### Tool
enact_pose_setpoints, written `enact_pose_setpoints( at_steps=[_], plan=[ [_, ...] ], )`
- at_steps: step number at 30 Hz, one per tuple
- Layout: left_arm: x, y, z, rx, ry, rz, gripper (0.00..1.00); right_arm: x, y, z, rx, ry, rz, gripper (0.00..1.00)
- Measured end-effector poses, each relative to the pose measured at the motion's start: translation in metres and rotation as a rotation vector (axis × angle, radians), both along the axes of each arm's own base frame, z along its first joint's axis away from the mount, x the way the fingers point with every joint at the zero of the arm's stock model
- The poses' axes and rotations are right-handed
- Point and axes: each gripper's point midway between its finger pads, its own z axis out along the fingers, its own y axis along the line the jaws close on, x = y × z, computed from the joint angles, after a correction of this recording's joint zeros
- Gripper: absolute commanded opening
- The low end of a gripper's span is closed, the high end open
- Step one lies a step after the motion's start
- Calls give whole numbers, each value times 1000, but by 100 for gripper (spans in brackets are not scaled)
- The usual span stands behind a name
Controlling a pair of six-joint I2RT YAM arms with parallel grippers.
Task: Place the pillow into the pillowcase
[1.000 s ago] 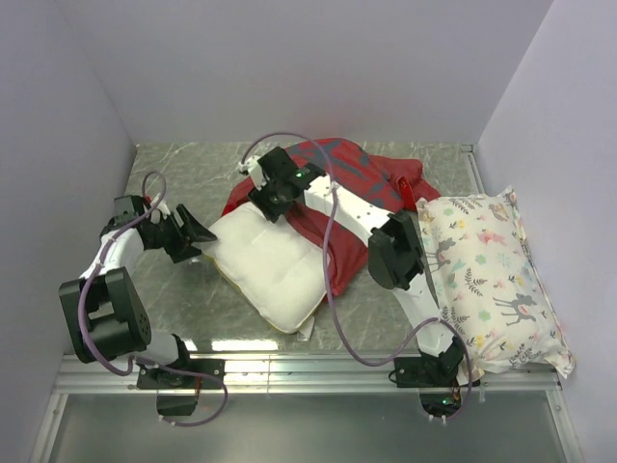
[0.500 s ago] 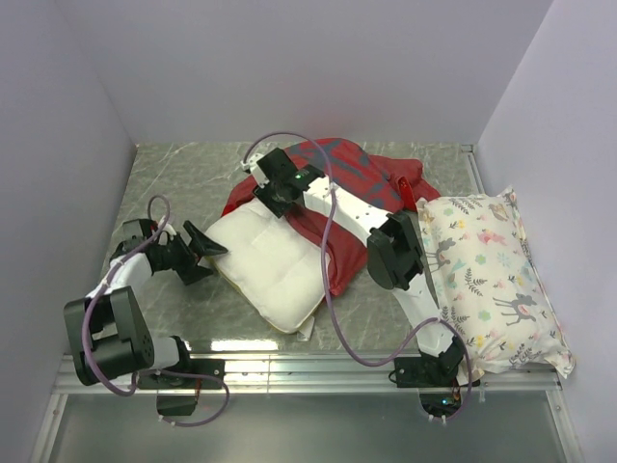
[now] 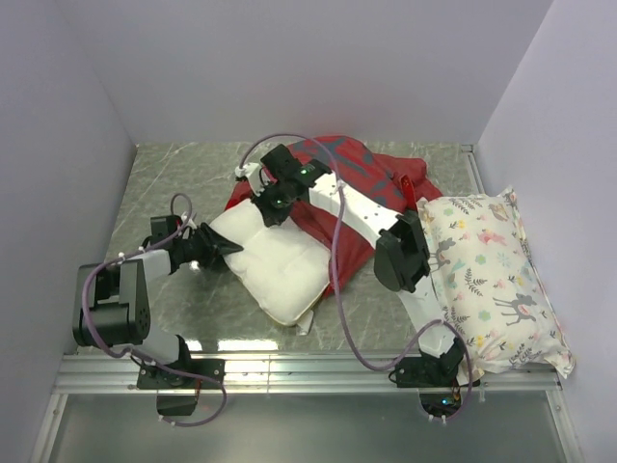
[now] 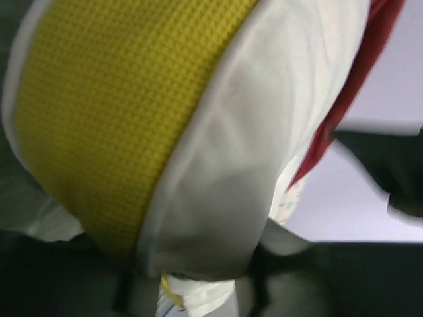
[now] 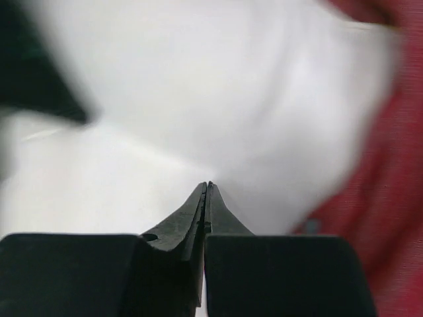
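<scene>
You will find no text, number, label or brand that can be read in any of these views. The grey marks on the red fabric pillowcase (image 3: 362, 166) are too small to tell if they are letters. The white cushion with animal and leaf print (image 3: 492, 280) carries only pictures.

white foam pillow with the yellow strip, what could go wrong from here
The white foam pillow lies mostly outside the red fabric pillowcase; a push from the left gripper at its corner may slide both along.
The right gripper is shut with no red cloth visibly pinched, so the opening may not be held.
</scene>
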Motion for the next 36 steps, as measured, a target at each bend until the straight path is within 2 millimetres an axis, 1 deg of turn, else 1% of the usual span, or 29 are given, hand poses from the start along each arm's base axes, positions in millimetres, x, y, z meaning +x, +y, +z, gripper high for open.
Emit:
enact_pose_setpoints(
  at_steps=[1,2,4,5,6,7,8,9,10,11,12,13,14,15,16,17,18,20,22,24,26,28,29,31,34,35,36],
  plan=[
    [4,-3,2,-17,-11,3,31,-16,5,9,36,41,46,0],
    [8,-7,5,-35,-27,4,29,-31,10,22,77,73,93,0],
    [13,-15,12,-58,-64,0,26,-62,22,55,147,101,185,0],
    [15,-19,16,-66,-84,-8,26,-72,28,69,170,89,212,12],
    [16,-23,19,-68,-98,-17,26,-83,36,85,189,54,231,22],
    [17,-25,21,-71,-108,-22,25,-87,42,98,194,-7,226,34],
    [17,-27,21,-73,-111,-25,25,-90,47,110,197,-69,215,47],
    [17,-27,22,-74,-110,-26,25,-88,51,117,185,-132,189,51],
    [17,-27,21,-74,-109,-25,23,-81,52,123,168,-200,152,54],
    [17,-27,21,-73,-108,-24,22,-69,53,127,150,-253,108,55],
    [16,-27,20,-72,-107,-21,21,-50,52,128,129,-297,49,56],
    [15,-26,19,-70,-104,-19,20,-29,51,127,114,-335,-13,56],
    [14,-26,18,-68,-101,-18,19,-3,46,121,94,-370,-82,56],
    [14,-25,17,-66,-98,-18,18,22,37,110,65,-393,-146,56],
    [14,-25,16,-62,-99,-17,17,42,23,95,25,-401,-202,55],
    [14,-24,16,-59,-101,-17,17,64,5,76,-27,-405,-260,55],
    [14,-23,15,-57,-101,-17,17,79,-13,55,-75,-401,-305,55],
    [13,-22,14,-53,-101,-19,17,101,-52,15,-180,-371,-376,55],
    [13,-21,14,-48,-102,-20,17,113,-77,-11,-246,-346,-420,55],
    [13,-21,13,-45,-105,-22,18,120,-88,-24,-274,-337,-439,53],
    [13,-21,13,-43,-106,-23,18,120,-86,-25,-272,-340,-434,51],
    [13,-21,12,-41,-106,-23,18,120,-80,-21,-258,-349,-426,52],
    [13,-20,12,-40,-105,-24,18,121,-77,-18,-247,-355,-424,55],
    [13,-20,11,-39,-102,-25,18,121,-71,-15,-228,-360,-418,57],
    [13,-20,8,-38,-96,-25,18,118,-66,-16,-212,-347,-405,59],
    [13,-20,8,-39,-94,-25,18,117,-64,-17,-204,-339,-398,61],
    [13,-20,7,-39,-92,-24,18,114,-63,-17,-197,-331,-392,66]
  ],
)
